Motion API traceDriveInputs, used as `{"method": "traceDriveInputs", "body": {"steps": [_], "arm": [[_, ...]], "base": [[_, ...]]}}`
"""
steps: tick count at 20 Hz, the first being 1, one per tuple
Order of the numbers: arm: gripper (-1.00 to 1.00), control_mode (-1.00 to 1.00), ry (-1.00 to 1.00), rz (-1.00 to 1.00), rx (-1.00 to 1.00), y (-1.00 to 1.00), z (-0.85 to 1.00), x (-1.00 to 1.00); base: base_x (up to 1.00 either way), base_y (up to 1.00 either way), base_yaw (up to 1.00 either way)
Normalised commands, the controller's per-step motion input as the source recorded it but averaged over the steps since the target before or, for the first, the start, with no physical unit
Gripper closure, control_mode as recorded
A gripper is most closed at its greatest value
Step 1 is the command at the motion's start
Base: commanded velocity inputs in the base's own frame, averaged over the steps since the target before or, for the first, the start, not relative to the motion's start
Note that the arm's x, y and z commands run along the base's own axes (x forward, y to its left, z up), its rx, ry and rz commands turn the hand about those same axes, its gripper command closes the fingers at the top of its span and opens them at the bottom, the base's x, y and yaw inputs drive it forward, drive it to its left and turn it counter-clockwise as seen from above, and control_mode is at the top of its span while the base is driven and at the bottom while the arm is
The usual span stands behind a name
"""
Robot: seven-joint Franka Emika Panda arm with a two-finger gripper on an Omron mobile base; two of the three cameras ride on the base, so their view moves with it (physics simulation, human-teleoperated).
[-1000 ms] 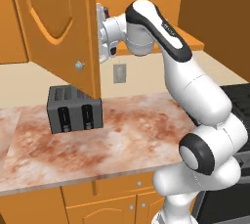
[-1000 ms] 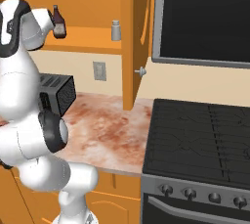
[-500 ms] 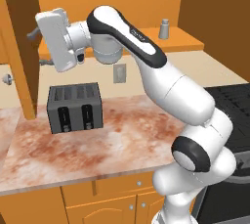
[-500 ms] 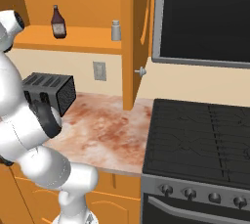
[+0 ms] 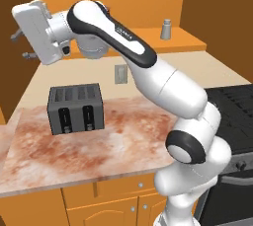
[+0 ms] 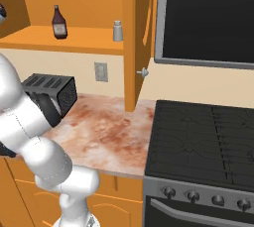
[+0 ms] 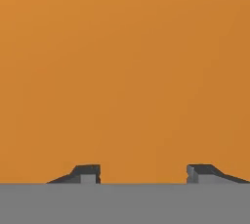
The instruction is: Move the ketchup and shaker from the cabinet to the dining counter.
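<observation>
On the orange shelf of the open cabinet (image 6: 74,40) the dark reddish ketchup (image 6: 59,22) stands to the left of the small grey shaker (image 6: 117,30). In the left base view the shaker (image 5: 166,28) stands at the shelf's right end, and my arm covers the ketchup. My gripper (image 5: 21,45) is high at the far left, well away from the shaker, pointing at the opened left door. In the hand view my gripper (image 7: 144,174) is open, with nothing between its fingers, facing a plain orange surface. The dining counter is out of view.
A grey toaster (image 5: 75,107) sits on the marble worktop (image 5: 123,141) below the cabinet. The right cabinet door (image 6: 130,42) stands open edge-on, its knob sticking out. A black stove (image 6: 198,141) and a dark microwave (image 6: 208,18) are to the right.
My hand has swung left, away from the shelf. The left cabinet door has swung wide open. My jaws have narrowed.
</observation>
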Motion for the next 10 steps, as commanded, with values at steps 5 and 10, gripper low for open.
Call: {"method": "traceDriveInputs", "body": {"steps": [5,10], "arm": [[-1.0,-1.0,-0.16,-0.02,-0.26,-0.47,-0.02,-0.18],[-1.0,-1.0,-0.22,0.0,-0.25,-0.63,-0.14,-0.36]], "base": [[0.0,0.0,0.0],[0.0,0.0,0.0]]}}
